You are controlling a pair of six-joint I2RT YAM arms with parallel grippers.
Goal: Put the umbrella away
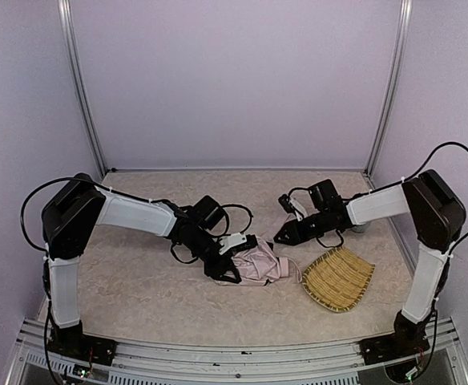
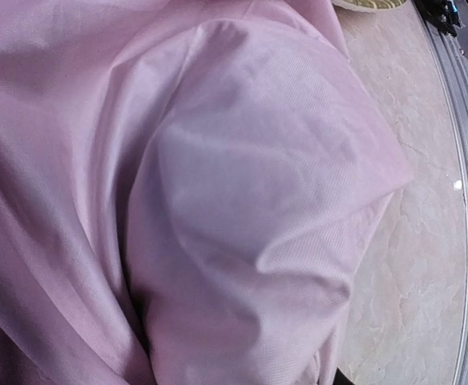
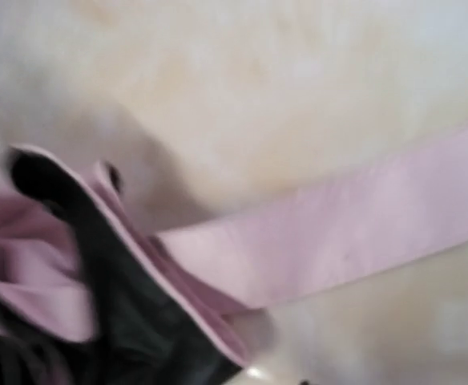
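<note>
Top external: umbrella [image 1: 258, 265] collapsed, fabric loose, strap [image 3: 362, 233] undone, not stowed; left gripper [image 1: 227, 271], right gripper [image 1: 280, 236] at it, closure unreadable.

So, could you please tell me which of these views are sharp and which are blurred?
Top external: sharp, evenly lit, only soft shadows by the umbrella and tray. Left wrist: in focus, but the umbrella's fabric fills nearly the whole frame. Right wrist: blurred throughout; the pink strap and table are soft.
</note>
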